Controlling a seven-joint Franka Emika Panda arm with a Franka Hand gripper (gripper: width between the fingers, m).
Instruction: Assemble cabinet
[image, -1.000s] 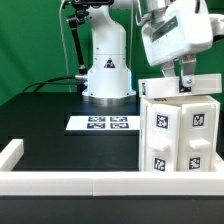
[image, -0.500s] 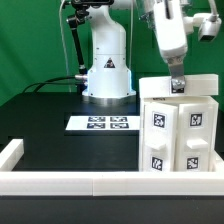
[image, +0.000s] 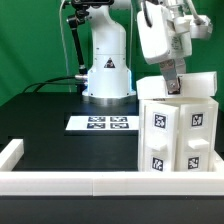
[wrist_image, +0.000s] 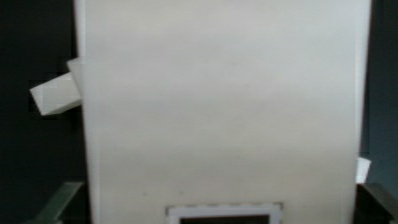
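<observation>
The white cabinet (image: 185, 135), with tags on its front, stands at the exterior view's right. Its top panel (image: 203, 88) lies across the body. My gripper (image: 172, 88) comes down onto that panel from above, with the hand tilted. In the wrist view the white panel (wrist_image: 222, 90) fills the space between my fingers (wrist_image: 59, 200), which stand against its two long edges. A tag (wrist_image: 226, 214) shows on the panel near the gripper (wrist_image: 214, 195). A small white piece (wrist_image: 55, 94) sticks out beside the panel.
The marker board (image: 100, 123) lies flat on the black table in front of the arm's white base (image: 107, 72). A low white border rail (image: 60, 182) runs along the near edge and turns up the exterior view's left side.
The hand has turned about its own axis over the cabinet top while staying at the same spot. The cabinet body has moved slightly.
</observation>
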